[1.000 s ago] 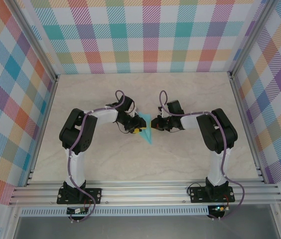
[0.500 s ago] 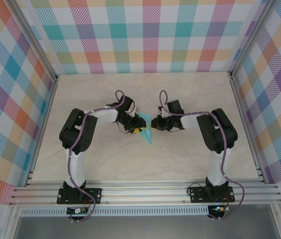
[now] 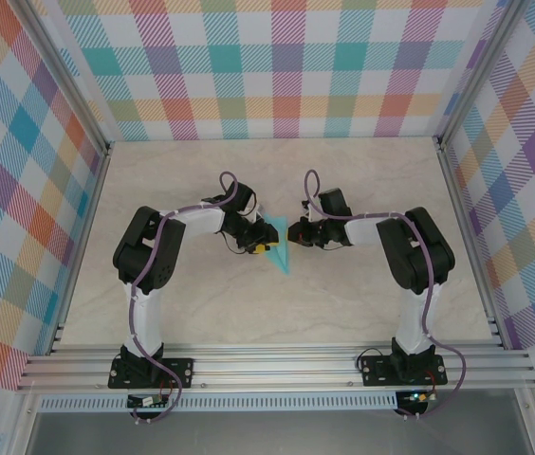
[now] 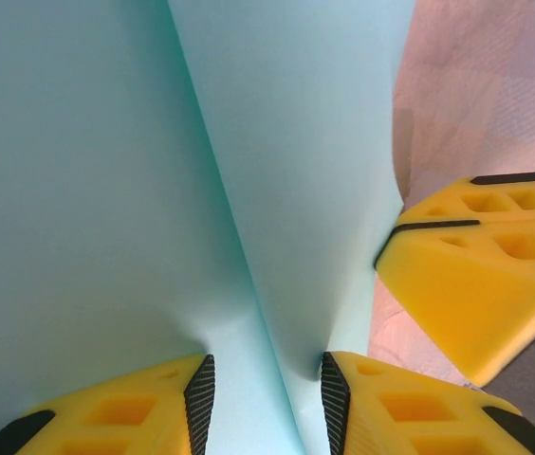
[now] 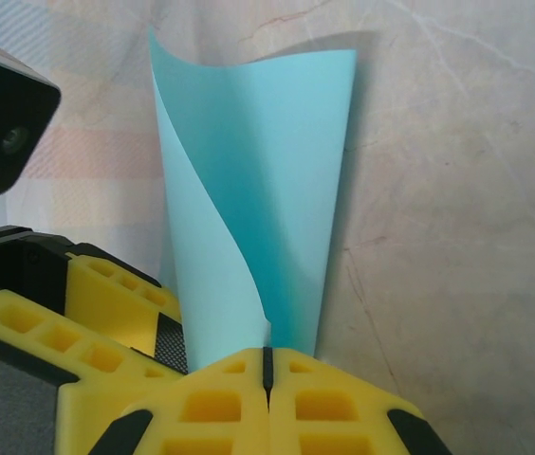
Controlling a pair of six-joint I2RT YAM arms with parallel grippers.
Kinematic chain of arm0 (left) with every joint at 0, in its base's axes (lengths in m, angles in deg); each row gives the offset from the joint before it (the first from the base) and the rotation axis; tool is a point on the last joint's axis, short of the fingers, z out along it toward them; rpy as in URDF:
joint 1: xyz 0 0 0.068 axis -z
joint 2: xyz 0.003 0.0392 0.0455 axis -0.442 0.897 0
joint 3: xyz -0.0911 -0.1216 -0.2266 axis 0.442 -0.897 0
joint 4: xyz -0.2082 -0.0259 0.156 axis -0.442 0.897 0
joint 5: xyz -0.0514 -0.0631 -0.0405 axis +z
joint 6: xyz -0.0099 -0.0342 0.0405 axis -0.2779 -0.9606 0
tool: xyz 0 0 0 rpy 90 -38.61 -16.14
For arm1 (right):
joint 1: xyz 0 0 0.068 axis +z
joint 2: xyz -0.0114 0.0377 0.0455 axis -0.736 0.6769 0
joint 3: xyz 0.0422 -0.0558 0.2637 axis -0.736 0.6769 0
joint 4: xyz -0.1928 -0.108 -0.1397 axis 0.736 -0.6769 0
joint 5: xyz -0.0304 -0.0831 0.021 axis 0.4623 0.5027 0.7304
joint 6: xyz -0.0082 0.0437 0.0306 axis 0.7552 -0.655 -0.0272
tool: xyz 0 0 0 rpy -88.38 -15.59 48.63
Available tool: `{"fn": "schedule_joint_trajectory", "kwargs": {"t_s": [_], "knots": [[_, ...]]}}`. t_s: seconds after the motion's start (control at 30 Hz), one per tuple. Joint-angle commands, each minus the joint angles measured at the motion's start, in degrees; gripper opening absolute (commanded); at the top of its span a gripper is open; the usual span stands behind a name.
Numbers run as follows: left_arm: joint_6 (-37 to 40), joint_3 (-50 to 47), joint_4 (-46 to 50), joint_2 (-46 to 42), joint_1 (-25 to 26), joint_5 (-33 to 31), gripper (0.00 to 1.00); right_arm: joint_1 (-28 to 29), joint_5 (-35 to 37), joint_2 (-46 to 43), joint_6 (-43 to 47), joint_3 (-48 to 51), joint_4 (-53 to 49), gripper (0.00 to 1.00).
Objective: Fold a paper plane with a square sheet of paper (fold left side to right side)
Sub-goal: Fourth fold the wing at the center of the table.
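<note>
Paper plane [image 5: 249,218] pinched by closed right end effector [image 5: 267,365] on table [image 5: 457,190].

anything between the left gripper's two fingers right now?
Yes: the folded turquoise paper runs between the left gripper's fingers, which stand apart on either side of it. Left wrist view shows it.

The paper plane [image 3: 277,248] is plain turquoise paper folded into a narrow dart, at the middle of the desk. Its sharp tip points toward the near side, and its two flaps [image 5: 249,180] curl apart along a centre crease [image 4: 239,246].
</note>
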Motion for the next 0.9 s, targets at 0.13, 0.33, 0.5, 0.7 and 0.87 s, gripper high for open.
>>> {"fn": "schedule_joint_trajectory", "kwargs": {"t_s": [0.13, 0.33, 0.5, 0.7, 0.87], "knots": [[0.18, -0.12, 2.4, 2.24, 0.38, -3.88, 0.38, -0.32, 0.12, -0.74, 1.98, -1.35, -1.0, 0.0], [0.27, -0.06, 2.51, 2.23, 0.37, -3.78, 0.38, -0.26, 0.39, 0.45, 2.17, -2.05, -1.72, 0.0], [0.26, -0.06, 2.55, 2.32, 0.41, -3.87, 0.38, -0.26, 1.12, 0.93, 2.61, -2.4, -2.63, 0.0], [0.29, 0.05, 2.51, 2.4, 0.41, -3.76, 0.38, -0.24, 1.01, 1.99, 2.77, -2.98, -3.05, 0.0], [0.28, -0.06, 2.47, 2.34, 0.38, -3.73, 0.38, -0.26, 1.07, 2.65, 2.54, -2.63, -3.26, 0.0]]}}
